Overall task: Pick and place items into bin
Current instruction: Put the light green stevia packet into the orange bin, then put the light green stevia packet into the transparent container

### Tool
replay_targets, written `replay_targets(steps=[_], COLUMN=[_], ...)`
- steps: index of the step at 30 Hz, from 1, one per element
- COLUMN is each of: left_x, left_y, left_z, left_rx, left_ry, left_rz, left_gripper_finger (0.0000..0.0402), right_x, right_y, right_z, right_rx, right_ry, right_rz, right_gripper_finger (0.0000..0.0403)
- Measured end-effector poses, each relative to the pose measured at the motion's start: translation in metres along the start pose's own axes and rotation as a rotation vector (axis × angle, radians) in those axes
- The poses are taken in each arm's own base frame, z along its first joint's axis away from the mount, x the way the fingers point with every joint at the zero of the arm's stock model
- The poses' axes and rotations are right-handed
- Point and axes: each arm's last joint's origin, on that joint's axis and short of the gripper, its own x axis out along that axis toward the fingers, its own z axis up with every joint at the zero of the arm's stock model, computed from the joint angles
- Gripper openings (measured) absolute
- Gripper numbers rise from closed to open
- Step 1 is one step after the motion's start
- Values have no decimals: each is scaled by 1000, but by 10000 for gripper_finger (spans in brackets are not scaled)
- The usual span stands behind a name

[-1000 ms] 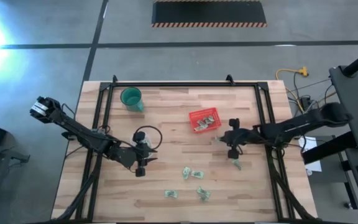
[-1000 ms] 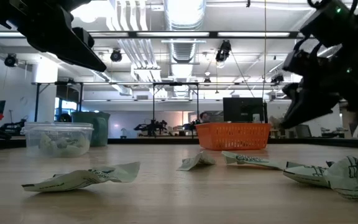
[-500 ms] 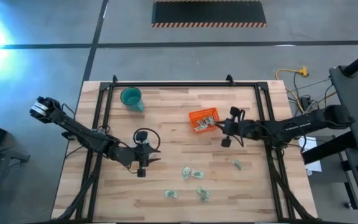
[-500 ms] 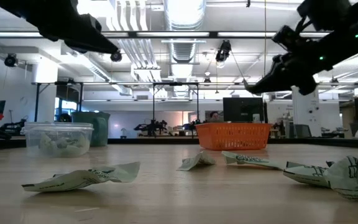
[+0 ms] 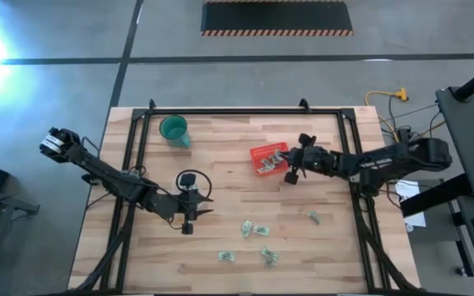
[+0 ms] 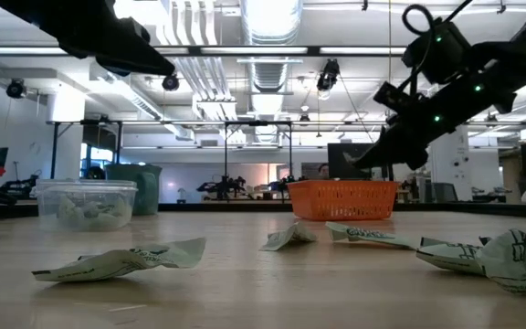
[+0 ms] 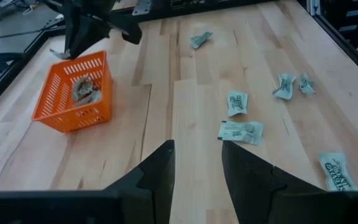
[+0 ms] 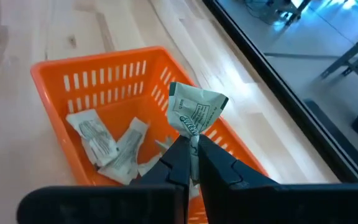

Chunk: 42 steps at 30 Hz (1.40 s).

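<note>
The red basket [image 5: 268, 158] stands on the table's far right part and holds several pale green and white pieces [image 8: 107, 140]. My right gripper [image 8: 191, 149] hovers at the basket's right rim [image 8: 229, 146], shut on one crumpled pale green piece [image 8: 196, 104]. Several more pieces [image 5: 253, 229] lie flat on the table toward the near edge. They also show in the left wrist view [image 7: 241, 130]. My left gripper [image 7: 197, 165] is open and empty over the table's left middle [image 5: 186, 220], apart from every piece. My right gripper pinches the crumpled piece by its lower edge [image 8: 190, 129] between its two fingertips. The rest of the piece stands out beyond the fingers. It is lifted clear, over the basket's right rim. In the low view the fingers [image 6: 359, 160] slant down toward the basket [image 6: 343, 198].
A teal cup [image 5: 174, 129] stands at the far left of the table. One piece [image 5: 313, 217] lies alone near the right rail. A black frame [image 5: 220, 113] runs along the table's far, left and right sides.
My right gripper has risen from the table's right middle and gone toward the far edge and leftward to the basket, staying shut on the piece. One piece stays on the table where the gripper was.
</note>
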Motion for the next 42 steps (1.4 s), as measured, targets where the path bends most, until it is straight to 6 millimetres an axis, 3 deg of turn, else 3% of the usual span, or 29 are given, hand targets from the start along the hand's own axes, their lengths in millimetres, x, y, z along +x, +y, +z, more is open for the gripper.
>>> replay_targets(steps=[9, 18, 24, 28, 35, 42], left_x=[0, 2, 28, 50, 73, 82], left_y=[0, -1, -10, -20, -36, -57], left_z=[0, -2, -14, -23, -12, -11], left_rx=[0, -14, 59, 114, 86, 122], left_ry=[1, -9, 36, 113, 145, 245], left_rz=[1, 1, 0, -116, -231, -290], left_gripper_finger=[116, 116, 116, 116, 116, 116], right_x=[8, 7, 3, -4, -24, -47], right_y=[4, 3, 1, 4, 11, 21], right_z=[6, 6, 11, 13, 18, 21], right_rx=[8, -12, -21, -50, -83, -80], right_ry=[7, 21, -7, -8, -13, -30], right_rz=[64, 70, 65, 93, 152, 233], right_gripper_finger=[19, 107, 151, 163, 155, 146])
